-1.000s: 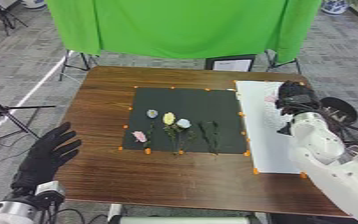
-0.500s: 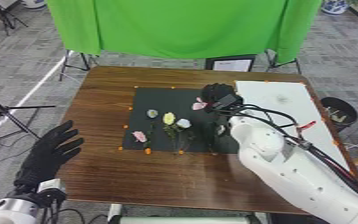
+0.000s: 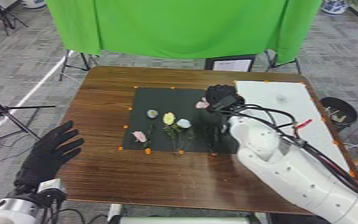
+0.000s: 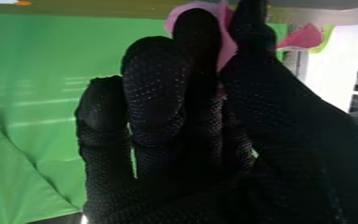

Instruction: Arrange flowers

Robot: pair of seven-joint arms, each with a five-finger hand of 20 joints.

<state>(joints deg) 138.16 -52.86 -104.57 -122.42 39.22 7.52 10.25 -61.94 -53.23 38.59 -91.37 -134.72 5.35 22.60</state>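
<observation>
Pink flower (image 3: 202, 103) over the mat (image 3: 164, 97), pinched between the right hand's (image 3: 221, 95) fingers (image 4: 155, 85) and thumb. Lies just left of that nearer hand; probably needs its stem, direction unclear, turned toward the worktop's (image 3: 180, 175) near edge. Well apart, left hand (image 3: 47, 152), spread.

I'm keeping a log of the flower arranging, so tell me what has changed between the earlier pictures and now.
The right hand has moved left, from over the white board to over the dark mat. The pink flower, now pinched in it, came along. The left hand and the yellow flower on the mat stayed put.
</observation>
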